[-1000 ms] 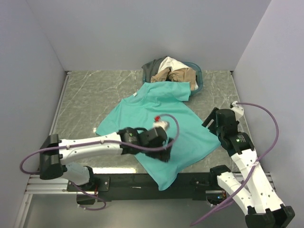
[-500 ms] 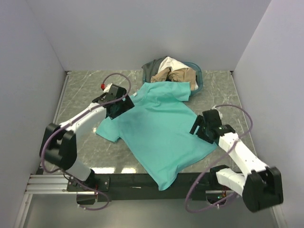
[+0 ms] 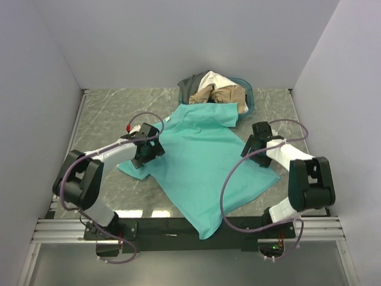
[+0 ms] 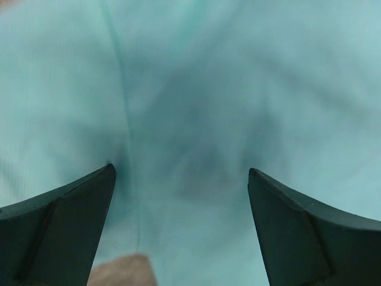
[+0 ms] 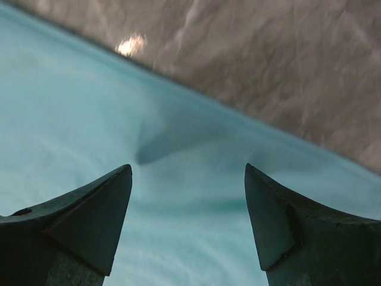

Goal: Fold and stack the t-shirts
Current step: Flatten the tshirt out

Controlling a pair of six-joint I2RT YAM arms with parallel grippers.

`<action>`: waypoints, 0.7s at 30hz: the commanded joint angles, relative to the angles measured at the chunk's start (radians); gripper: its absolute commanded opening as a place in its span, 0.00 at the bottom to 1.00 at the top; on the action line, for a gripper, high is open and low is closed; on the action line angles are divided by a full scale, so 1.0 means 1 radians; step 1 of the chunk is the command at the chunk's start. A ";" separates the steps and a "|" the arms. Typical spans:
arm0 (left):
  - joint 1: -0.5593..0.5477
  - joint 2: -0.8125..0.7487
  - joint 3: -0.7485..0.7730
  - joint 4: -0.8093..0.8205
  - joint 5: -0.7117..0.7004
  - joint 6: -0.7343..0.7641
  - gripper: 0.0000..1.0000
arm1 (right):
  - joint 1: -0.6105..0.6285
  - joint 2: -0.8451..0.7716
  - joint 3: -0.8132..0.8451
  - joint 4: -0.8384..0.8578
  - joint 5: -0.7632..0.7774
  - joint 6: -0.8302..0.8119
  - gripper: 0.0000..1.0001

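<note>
A bright teal-green t-shirt (image 3: 205, 158) lies spread on the marble table, its hem hanging over the front edge. My left gripper (image 3: 150, 151) stands open low over its left sleeve area. In the left wrist view the open left gripper (image 4: 180, 174) has teal cloth (image 4: 196, 89) with a seam under it and nothing pinched. My right gripper (image 3: 252, 145) is open at the shirt's right edge. Its wrist view shows the open right gripper (image 5: 187, 171) above the teal cloth (image 5: 71, 119) near that edge. Cream-white (image 3: 214, 79), tan-beige (image 3: 225, 93) and dark grey (image 3: 190, 83) t-shirts are piled at the back.
The piled shirts sit in an oval teal-blue basket (image 3: 249, 92) at the back of the table, touching the teal shirt's right sleeve. Grey marble table (image 3: 107, 113) shows to the left and right (image 5: 286, 77) of the shirt. Walls close in on three sides.
My left arm went from the shirt's front hem to the far left, then came down by the left sleeve. My right arm came down at the shirt's right edge. Both grippers stayed open.
</note>
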 commanded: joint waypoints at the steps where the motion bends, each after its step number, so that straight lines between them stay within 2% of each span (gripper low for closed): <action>1: -0.054 -0.071 -0.094 -0.071 -0.014 -0.078 0.99 | -0.055 0.070 0.088 0.050 -0.021 -0.047 0.82; 6: -0.264 -0.166 -0.177 -0.143 -0.015 -0.204 1.00 | -0.064 0.248 0.241 0.064 -0.069 -0.128 0.82; 13: -0.524 -0.272 -0.148 -0.281 -0.005 -0.391 0.99 | -0.078 0.449 0.562 0.037 -0.118 -0.216 0.79; 14: -0.573 -0.280 -0.142 -0.283 -0.001 -0.398 0.99 | -0.078 0.478 0.599 0.029 -0.121 -0.223 0.79; 18: -0.653 -0.289 -0.105 -0.268 0.007 -0.341 1.00 | -0.077 0.497 0.737 0.000 -0.110 -0.282 0.79; 21: -0.703 -0.287 -0.035 -0.341 -0.076 -0.286 0.99 | -0.077 0.437 0.778 -0.066 -0.057 -0.294 0.78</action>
